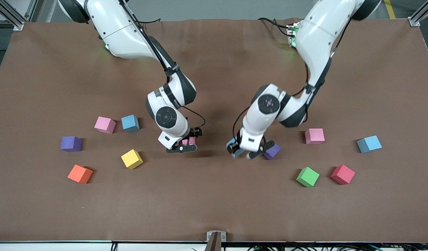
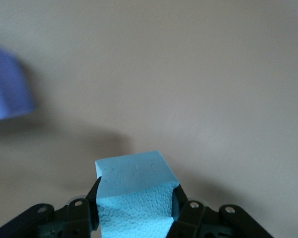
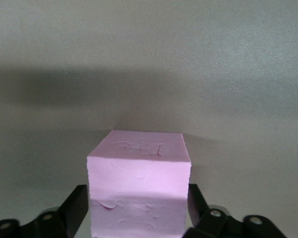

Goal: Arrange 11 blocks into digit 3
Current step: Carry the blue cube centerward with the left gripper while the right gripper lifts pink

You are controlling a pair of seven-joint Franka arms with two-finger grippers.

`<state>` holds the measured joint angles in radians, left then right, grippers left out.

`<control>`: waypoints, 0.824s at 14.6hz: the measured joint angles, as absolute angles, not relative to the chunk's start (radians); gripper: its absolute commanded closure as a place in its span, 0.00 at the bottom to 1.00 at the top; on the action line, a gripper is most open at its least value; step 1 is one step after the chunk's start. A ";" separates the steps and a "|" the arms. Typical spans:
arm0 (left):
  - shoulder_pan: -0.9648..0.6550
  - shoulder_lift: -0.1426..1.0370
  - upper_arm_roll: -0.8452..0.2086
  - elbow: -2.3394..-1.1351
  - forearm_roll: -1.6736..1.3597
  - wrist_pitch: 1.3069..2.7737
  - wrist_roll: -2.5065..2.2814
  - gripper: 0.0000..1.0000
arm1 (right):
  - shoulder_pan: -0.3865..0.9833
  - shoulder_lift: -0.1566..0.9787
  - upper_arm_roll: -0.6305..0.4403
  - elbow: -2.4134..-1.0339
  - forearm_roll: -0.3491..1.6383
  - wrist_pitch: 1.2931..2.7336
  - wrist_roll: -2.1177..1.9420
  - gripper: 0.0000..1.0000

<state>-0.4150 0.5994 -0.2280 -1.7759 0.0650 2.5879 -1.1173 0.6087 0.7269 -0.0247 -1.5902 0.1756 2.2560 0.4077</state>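
Observation:
My right gripper (image 1: 184,145) is closing on a pink block (image 1: 189,141), low over the middle of the table; the right wrist view shows this block (image 3: 138,183) between both fingers. My left gripper (image 1: 242,152) is shut on a light blue block (image 1: 234,147), which also shows at the bottom of the left wrist view (image 2: 134,196). A purple block (image 1: 272,151) lies right beside the left gripper and shows in the left wrist view (image 2: 7,89). Loose blocks lie at both ends.
Toward the right arm's end lie a pink (image 1: 105,124), blue (image 1: 130,123), purple (image 1: 71,143), yellow (image 1: 132,159) and orange block (image 1: 80,174). Toward the left arm's end lie a pink (image 1: 314,136), blue (image 1: 369,144), green (image 1: 307,176) and red block (image 1: 343,174).

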 measured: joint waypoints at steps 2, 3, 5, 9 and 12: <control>-0.415 0.532 -0.282 -1.901 0.065 2.603 -1.073 0.78 | 0.609 0.727 -0.026 -1.585 0.176 2.256 0.431 0.52; -0.417 0.521 -0.317 -1.946 0.067 2.624 -1.057 0.78 | 0.609 0.728 -0.027 -1.580 0.176 2.256 0.441 0.53; -0.424 0.520 -0.373 -2.007 0.096 2.656 -1.040 0.78 | 0.605 0.728 -0.034 -1.571 0.176 2.256 0.473 0.56; -0.426 0.517 -0.445 -2.115 0.153 2.793 -1.040 0.78 | 0.587 0.728 -0.044 -1.519 0.176 2.238 0.640 0.68; -0.426 0.498 -0.460 -2.205 0.156 2.891 -1.029 0.78 | 0.561 0.719 -0.050 -1.475 0.176 2.185 0.759 0.96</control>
<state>-0.4259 0.4978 -0.4597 -2.2048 0.1555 2.8907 -1.0290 0.5607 0.7192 -0.0503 -1.4747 0.1760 2.1849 0.7594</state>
